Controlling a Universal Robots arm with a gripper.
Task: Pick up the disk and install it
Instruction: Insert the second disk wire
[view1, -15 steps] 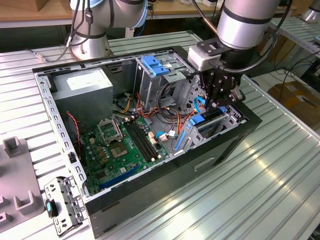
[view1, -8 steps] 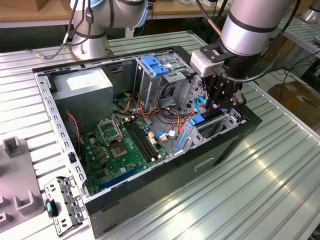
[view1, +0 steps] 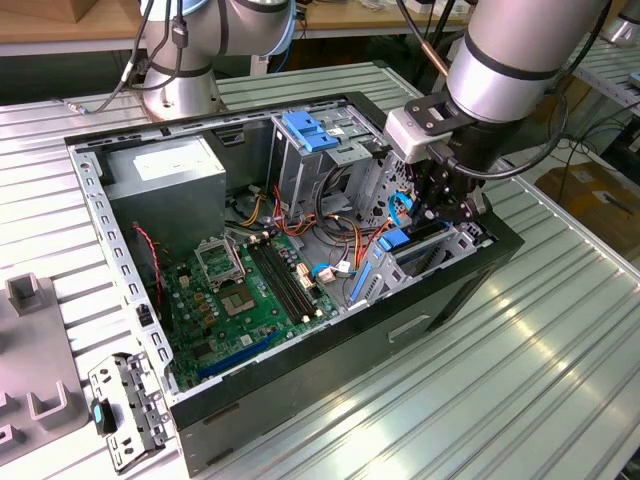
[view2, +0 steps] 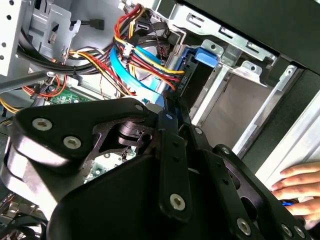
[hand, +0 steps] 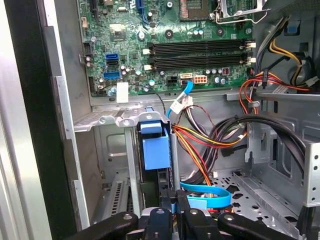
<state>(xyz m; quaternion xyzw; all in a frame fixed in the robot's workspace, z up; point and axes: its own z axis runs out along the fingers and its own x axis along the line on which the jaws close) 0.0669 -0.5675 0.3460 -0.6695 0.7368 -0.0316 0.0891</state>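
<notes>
The gripper (view1: 447, 205) is lowered inside the open computer case (view1: 420, 320), over the drive bay (view1: 440, 250) at its front corner, its fingers (hand: 172, 215) drawn close and pinching the narrow top edge of the disk (hand: 156, 152), which stands on edge with its blue rail showing. In my judgement the disk is held upright so that it can slide down the bay's metal guides. A person's hand (view2: 300, 187) rests on the table beside the case.
</notes>
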